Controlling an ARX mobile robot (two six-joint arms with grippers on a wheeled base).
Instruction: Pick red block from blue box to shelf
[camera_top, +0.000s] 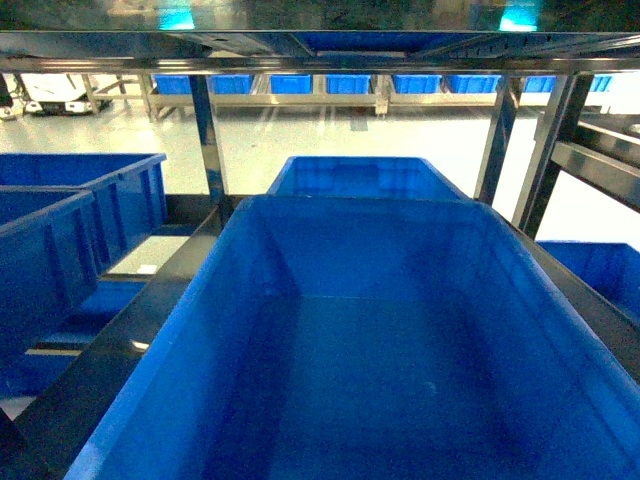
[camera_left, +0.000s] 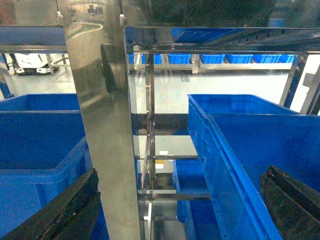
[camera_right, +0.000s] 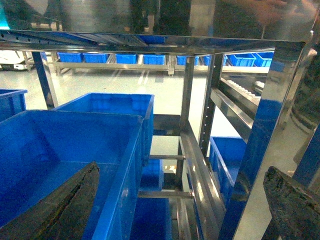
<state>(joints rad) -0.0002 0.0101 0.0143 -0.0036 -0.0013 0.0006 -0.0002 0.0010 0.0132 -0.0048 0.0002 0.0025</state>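
Head view, blue crate (camera_top: 380, 350), steel shelf (camera_top: 205, 130)

The shelf (camera_left: 102, 125) is showing as polished silver metal, its square posts and flat tiers mirroring the blue around them. The big crate (camera_top: 330, 260) in the head view is looking like smooth, slightly glossy blue plastic, its inner walls catching soft highlights. The left gripper fingers (camera_left: 65, 212) and the right gripper fingers (camera_right: 65, 210) are appearing matt black and roughly textured. The floor (camera_top: 330, 135) is gleaming pale and glossy.
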